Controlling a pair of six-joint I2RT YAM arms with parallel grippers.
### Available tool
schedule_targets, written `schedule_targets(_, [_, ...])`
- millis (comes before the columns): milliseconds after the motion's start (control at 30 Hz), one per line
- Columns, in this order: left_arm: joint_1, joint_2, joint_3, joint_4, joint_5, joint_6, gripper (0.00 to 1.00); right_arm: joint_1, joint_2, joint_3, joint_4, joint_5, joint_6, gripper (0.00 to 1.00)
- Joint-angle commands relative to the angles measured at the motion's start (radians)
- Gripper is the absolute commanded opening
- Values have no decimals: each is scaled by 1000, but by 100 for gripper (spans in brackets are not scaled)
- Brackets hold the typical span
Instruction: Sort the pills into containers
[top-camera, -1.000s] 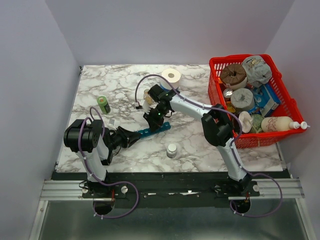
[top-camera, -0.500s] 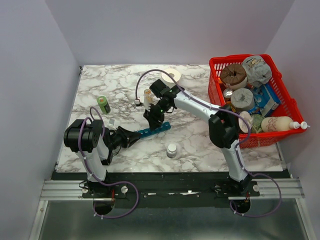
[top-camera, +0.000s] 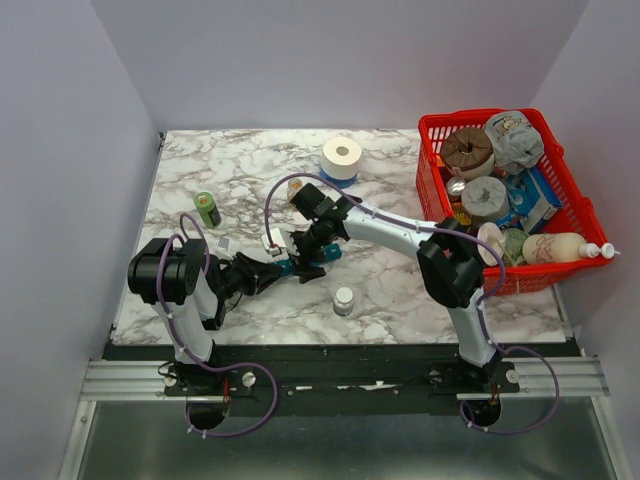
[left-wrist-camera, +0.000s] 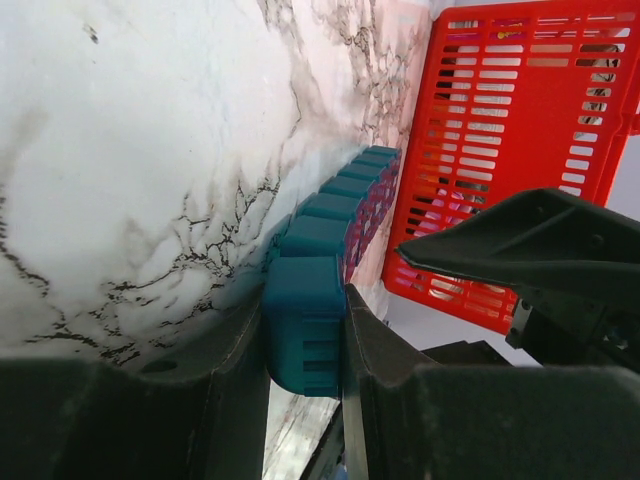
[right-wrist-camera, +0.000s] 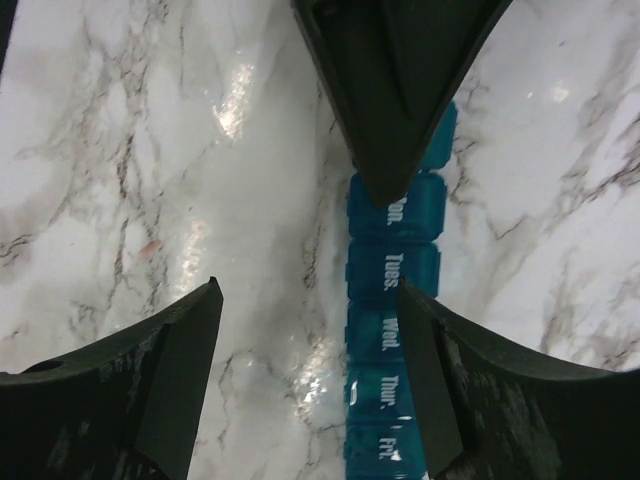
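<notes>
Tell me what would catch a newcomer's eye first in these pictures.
The red basket, heaped with odds and ends at the far right, stands out most. Mid-table, both arms meet at the teal strip: the left fingers clamp its end while the right fingers hang open over it.

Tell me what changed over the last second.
The right gripper slid along the teal pill organizer strip toward the left gripper and spread its jaws; it holds nothing. The left gripper stays clamped on the strip's end. The strip, the white-capped bottle and the red basket have not moved.
</notes>
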Motion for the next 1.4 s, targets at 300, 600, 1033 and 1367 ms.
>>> schedule_targets(300, [-6,56,-15,-47,-79,77,0,30,45,-13,199,125,-66,79])
schedule_targets(600, [-6,55,-15,-45,-79,76,0,42,74,-24,204,165,-45,78])
schedule_targets(1033, [-6,55,-15,-47,-82,76,0,63,85,-62,257,211,-23,69])
schedule_targets(1367, [-6,50,-15,-62,-88,80,0,65,77,-36,216,202,-13,54])
